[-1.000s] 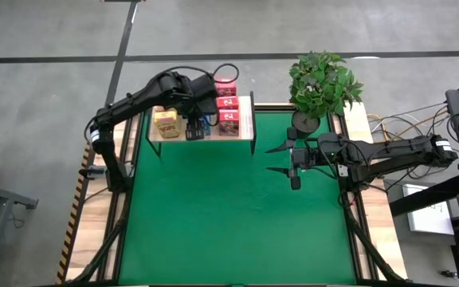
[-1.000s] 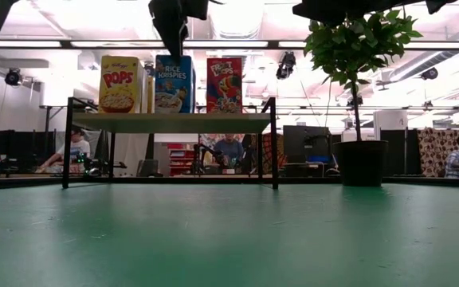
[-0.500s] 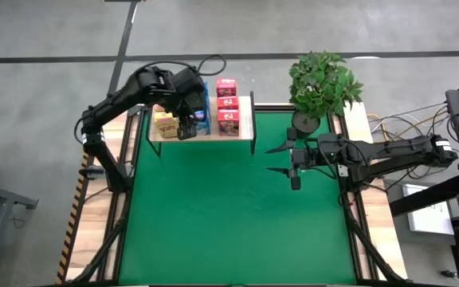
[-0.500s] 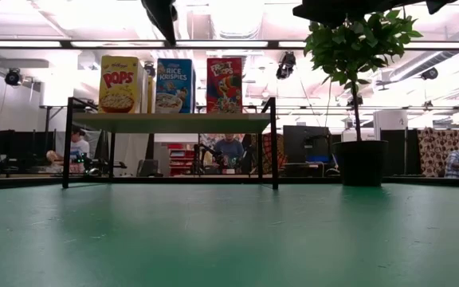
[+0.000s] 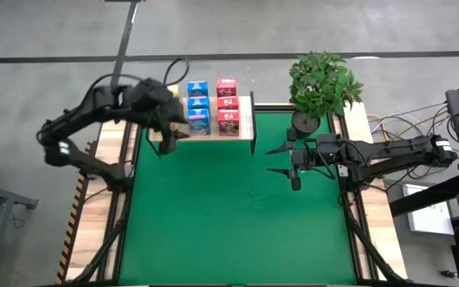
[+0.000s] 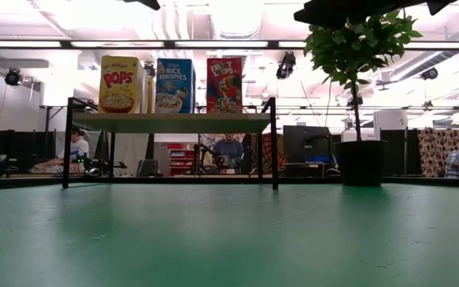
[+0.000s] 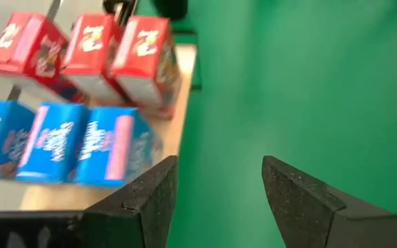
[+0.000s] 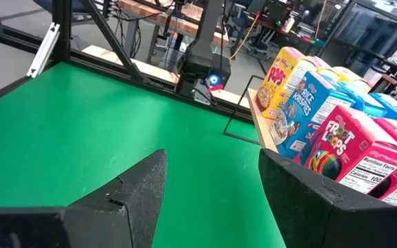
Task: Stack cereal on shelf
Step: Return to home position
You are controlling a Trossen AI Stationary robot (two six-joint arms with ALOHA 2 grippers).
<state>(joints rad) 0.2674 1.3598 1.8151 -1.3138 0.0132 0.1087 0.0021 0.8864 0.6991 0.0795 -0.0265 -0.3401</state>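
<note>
where the green mat ends, people sit beyond the shelf.

Both arms aloft, jaws parted
Left gripper hangs from a sharply bent arm; right gripper reaches inward on a straight, level arm

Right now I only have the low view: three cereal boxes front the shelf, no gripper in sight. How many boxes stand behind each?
Observer: From above, the blue cereal and the red cereal each form a row of three.
Reviewer: And yellow?
Observer: The left arm covers it from above; the right wrist view shows yellow cereal with more yellow behind, count unclear.
Reviewer: Grippers holding anything?
Observer: No. The left gripper is open and empty above the left end of the shelf; the right gripper hangs open over the green mat.
</note>
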